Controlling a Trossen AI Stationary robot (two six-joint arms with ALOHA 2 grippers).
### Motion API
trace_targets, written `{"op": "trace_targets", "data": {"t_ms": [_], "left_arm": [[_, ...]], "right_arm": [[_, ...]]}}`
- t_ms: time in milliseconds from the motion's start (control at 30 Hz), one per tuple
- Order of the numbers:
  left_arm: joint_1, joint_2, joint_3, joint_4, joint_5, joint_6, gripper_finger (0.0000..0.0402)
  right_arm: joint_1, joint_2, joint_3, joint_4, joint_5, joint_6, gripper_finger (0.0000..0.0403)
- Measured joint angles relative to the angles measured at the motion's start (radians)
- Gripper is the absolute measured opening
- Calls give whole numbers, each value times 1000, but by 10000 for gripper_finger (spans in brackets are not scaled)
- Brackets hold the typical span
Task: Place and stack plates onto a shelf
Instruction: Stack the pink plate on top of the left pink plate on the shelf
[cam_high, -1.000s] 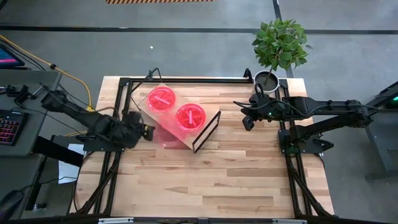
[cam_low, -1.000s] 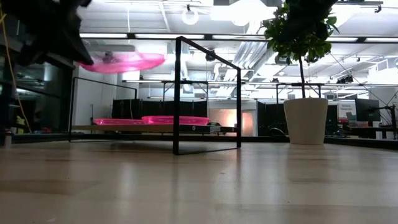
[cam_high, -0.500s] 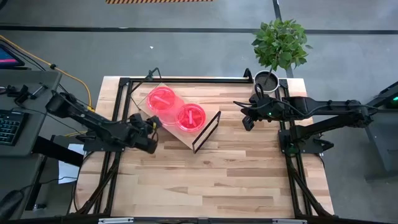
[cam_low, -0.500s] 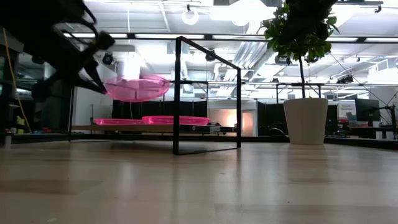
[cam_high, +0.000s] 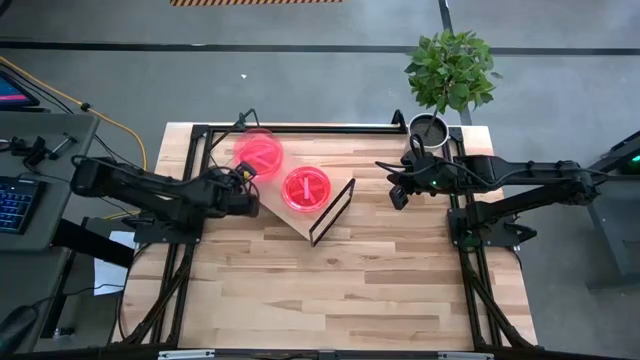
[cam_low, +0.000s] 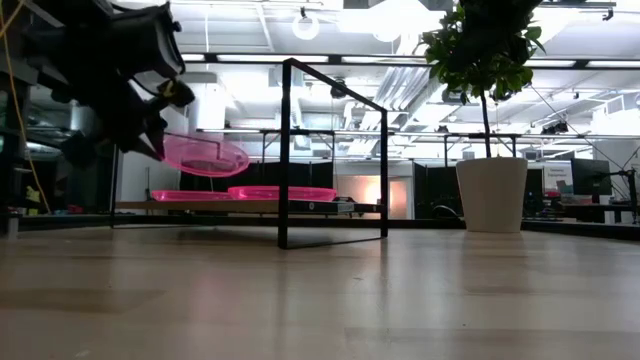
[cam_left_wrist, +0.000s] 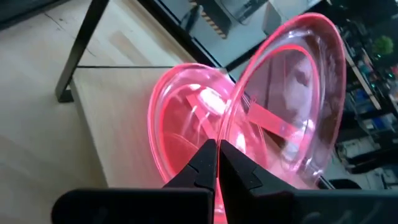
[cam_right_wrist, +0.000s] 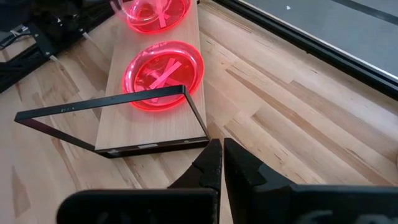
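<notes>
Both arms: matte black, jointed segments w/ black cabling along links. Left claw and right claw: two slim, tapered dark fingers on blocky black body.

glossy see-through pink plastic plates, pale smooth wood shelf on a thin matt black metal frame, butcher-block wood bench with a slight sheen, matt dark left hand, smooth white plant pot
</notes>
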Motion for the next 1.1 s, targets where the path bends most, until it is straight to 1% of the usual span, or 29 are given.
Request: {"op": "trace_targets", "data": {"t_ms": [67,167,367,533,667,800,933,1033,1100], "left_arm": [[13,0,0,2,16,8,0],[25,0,0,-10,50,74,0],[70,0,0,-24,48,179,0],[114,0,0,-24,53,201,0],[142,14,0,-23,99,243,0],[149,53,0,-7,133,271,0],[133,67,0,60,144,236,0],[117,66,1,82,174,308,0],[110,66,0,71,205,315,0]], "right_arm": [[0,0,0,0,0,0,0],[0,0,0,0,0,-1,0],[0,0,0,-1,5,-8,0],[0,0,0,-1,20,-8,0],[0,0,0,-3,19,-8,0],[0,0,0,-3,19,-8,0],[0,0,0,-3,19,-8,0],[0,0,0,-3,19,-8,0],[0,0,0,-3,19,-8,0]]}}
